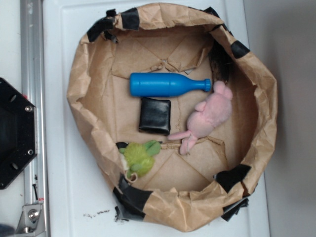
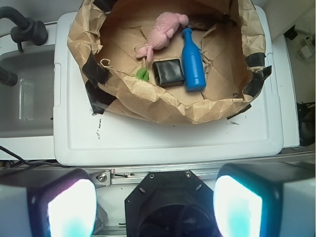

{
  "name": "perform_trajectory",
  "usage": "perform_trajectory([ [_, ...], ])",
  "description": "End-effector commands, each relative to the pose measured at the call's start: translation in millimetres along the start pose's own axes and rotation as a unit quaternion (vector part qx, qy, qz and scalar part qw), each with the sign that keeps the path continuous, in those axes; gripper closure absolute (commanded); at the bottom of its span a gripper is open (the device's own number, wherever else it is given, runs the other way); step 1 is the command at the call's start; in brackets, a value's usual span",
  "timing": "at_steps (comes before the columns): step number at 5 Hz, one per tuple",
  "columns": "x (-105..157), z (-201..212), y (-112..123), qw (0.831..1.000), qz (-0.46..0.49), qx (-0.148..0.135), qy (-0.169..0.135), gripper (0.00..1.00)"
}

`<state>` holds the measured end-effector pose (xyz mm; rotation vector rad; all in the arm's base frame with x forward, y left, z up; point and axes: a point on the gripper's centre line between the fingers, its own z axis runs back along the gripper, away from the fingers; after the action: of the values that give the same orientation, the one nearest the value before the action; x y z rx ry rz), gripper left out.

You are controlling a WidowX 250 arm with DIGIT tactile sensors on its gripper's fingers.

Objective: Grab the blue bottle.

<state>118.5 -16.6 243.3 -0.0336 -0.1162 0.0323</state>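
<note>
White plastic, the lid of a bin (image 2: 163,143), is the surface, and on it stands a low nest of crumpled brown paper (image 1: 269,106) held with black tape. Inside this nest the blue bottle (image 1: 165,85) lies on its side. I take the black pad (image 1: 155,115) as landmark: the bottle is just beside one edge of the pad, along it, maybe touching. A pink plush (image 1: 210,116) lies near the pad on another side, its head close to the bottle's neck. A green toy (image 1: 139,157) sits farther off, against the paper wall.

The gripper (image 2: 155,205) hangs well apart from the nest, its two fingers (image 2: 66,207) spread wide with nothing between them.

The bottle looks like hard, smooth plastic, probably light and a little slippery, and being round it may roll when pushed. I would take it across the thick body, not the thin neck, with the fingers closing on the two long sides.
</note>
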Motion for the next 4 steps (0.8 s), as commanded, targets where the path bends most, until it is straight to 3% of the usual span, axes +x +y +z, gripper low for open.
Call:
perform_trajectory([
  [1, 0.0, 0.0, 0.0, 1.000, 0.000, 0.000, 0.000, 0.00],
  [2, 44.7, -54.7, 24.8, 0.992, -0.034, 0.051, -0.109, 0.00],
  [3, 80.7, -82.3, 55.9, 0.992, 0.016, 0.090, -0.086, 0.00],
  [4, 117.3, -113.3, 77.1, 0.993, 0.032, 0.090, -0.068, 0.00],
])
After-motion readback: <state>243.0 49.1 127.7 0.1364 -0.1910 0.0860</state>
